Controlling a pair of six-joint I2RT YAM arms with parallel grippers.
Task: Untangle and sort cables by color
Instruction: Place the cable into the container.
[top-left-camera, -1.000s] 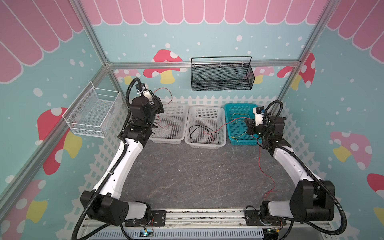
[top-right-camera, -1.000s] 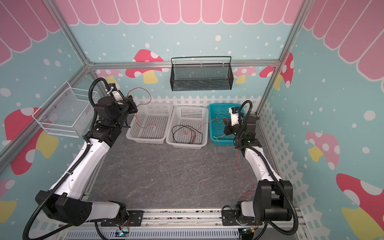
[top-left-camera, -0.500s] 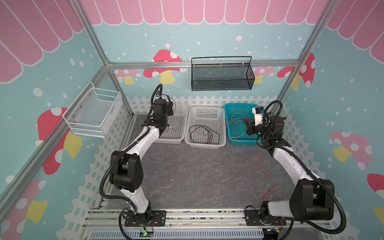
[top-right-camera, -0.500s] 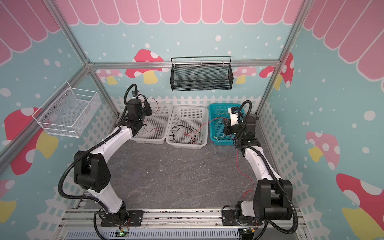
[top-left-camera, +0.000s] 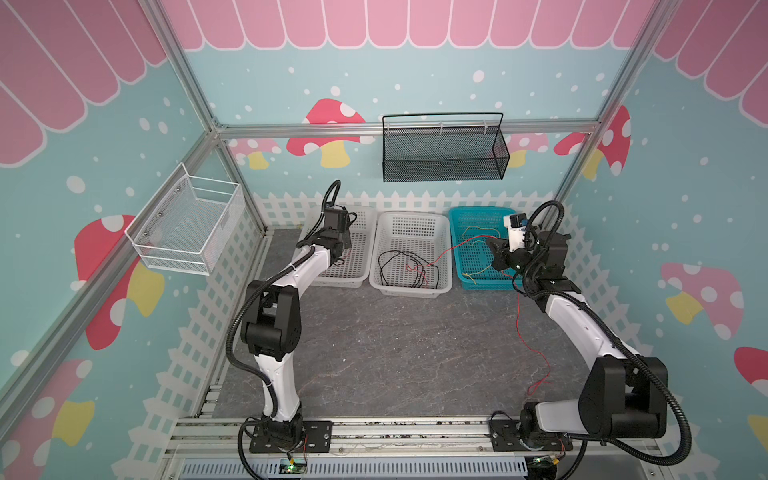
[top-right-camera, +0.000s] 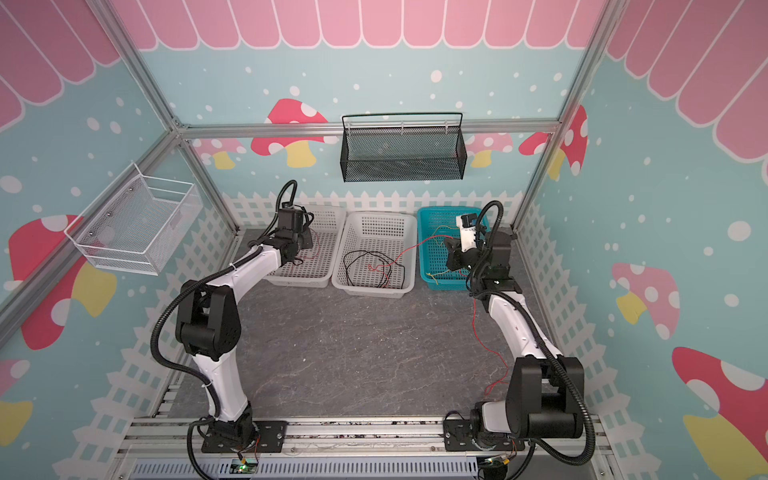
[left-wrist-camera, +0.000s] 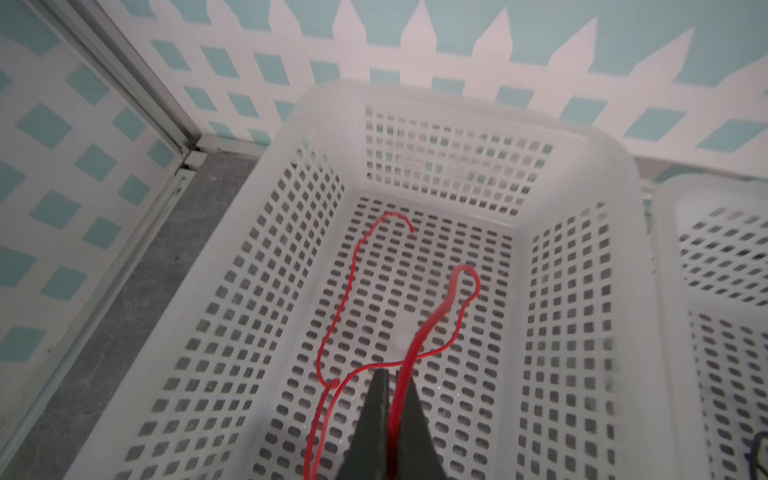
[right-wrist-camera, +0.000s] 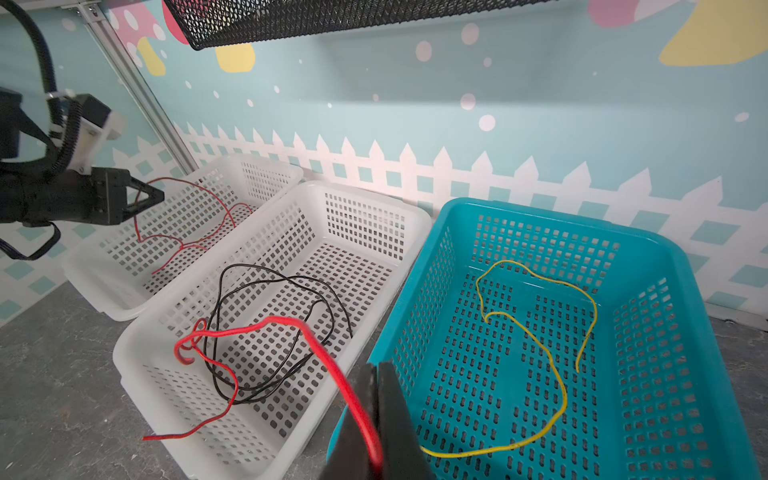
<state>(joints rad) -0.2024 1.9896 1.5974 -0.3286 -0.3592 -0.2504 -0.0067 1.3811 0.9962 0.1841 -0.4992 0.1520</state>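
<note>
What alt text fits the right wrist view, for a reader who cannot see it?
The right hand grips a red cable that trails into the middle white basket, across a coiled black cable. A yellow cable lies in the teal basket, and the left hand holds a second red cable over the far white basket.

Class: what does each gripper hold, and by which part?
Left gripper pinches a thin red cable partway along; the right gripper pinches a second thin red cable mid-length.

The left arm (top-left-camera: 300, 270) has folded its elbow upward and carried the left gripper (left-wrist-camera: 392, 376) down from high above the left white basket (left-wrist-camera: 615, 174) to just above it, so the red cable (left-wrist-camera: 347, 291) (pinched between the closed jaws) now reaches the basket floor.
</note>
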